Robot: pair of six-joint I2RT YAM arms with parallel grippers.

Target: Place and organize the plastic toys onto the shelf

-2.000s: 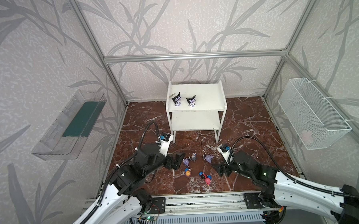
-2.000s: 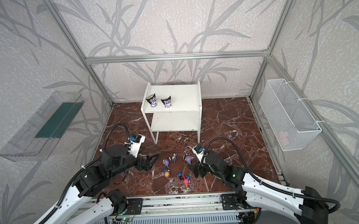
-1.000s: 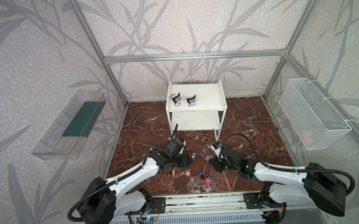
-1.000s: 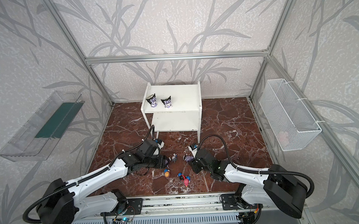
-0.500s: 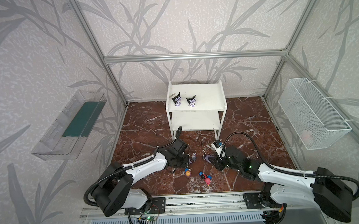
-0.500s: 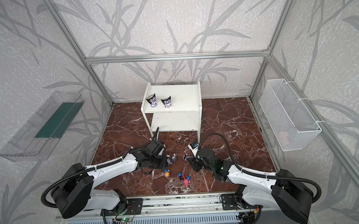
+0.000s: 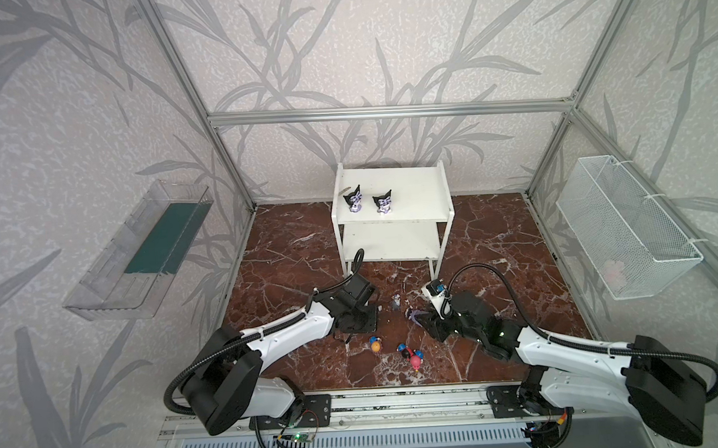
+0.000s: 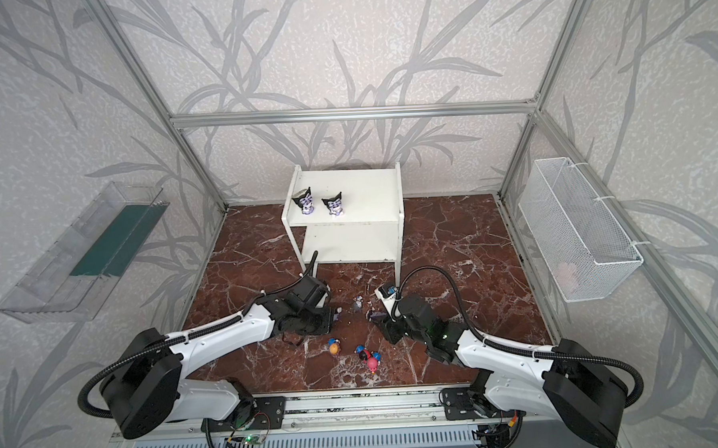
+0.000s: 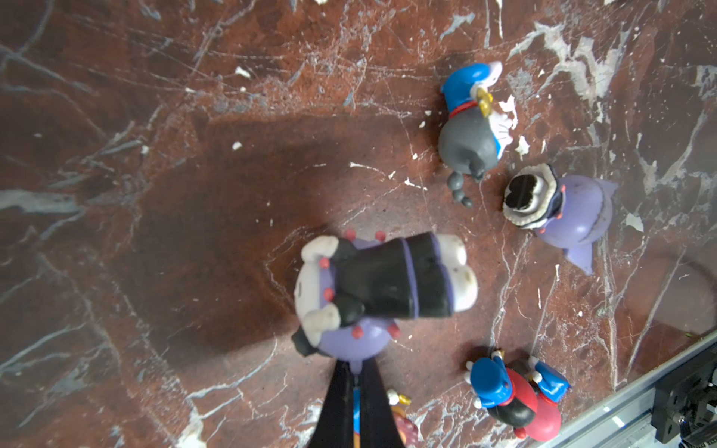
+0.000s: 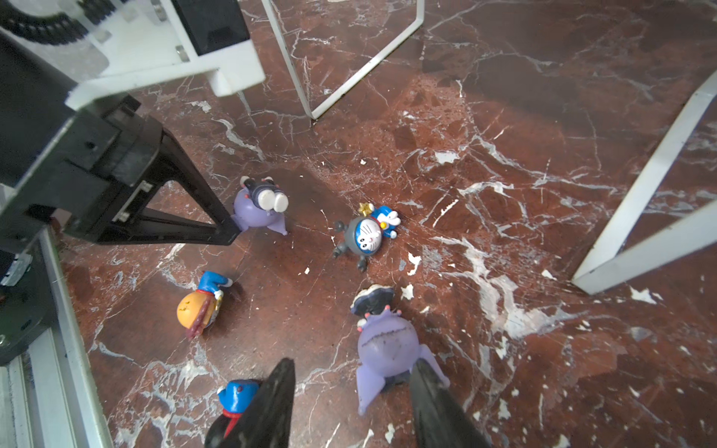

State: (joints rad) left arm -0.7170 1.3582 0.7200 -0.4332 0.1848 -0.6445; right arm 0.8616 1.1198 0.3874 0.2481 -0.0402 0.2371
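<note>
Clear wall tray (image 7: 142,251) on the left wall, off the tabletop (image 7: 300,252).

Left claw (image 9: 355,372): fingers together, clamped on a pointed ear of the black-suited lavender toy (image 9: 384,283). The toy is low over the red marble, feet away from the claw.

Orange-headed toy (image 10: 196,308) lies on its side near the front edge, just below the left claw in both top views.

Shelf (image 7: 413,181) stands at back centre. Two black toys (image 7: 354,200) (image 7: 383,202) are upright, side by side on the left part of its top tier. The lower tier shows white board only.

Grey-headed toy (image 10: 364,234) lies face up on the tabletop between the two claws.

Black-red toy (image 7: 405,349) and pink toy (image 7: 415,360) lie against each other near the front edge.

Right claw (image 10: 353,366): fingers apart, gripping nothing. The frilled lavender toy (image 10: 386,347) lies on the tabletop just ahead of the fingertips, one ear at the finger (image 10: 426,388). Cannot tell whether they touch.

White wire basket (image 7: 624,230) on the right wall.
</note>
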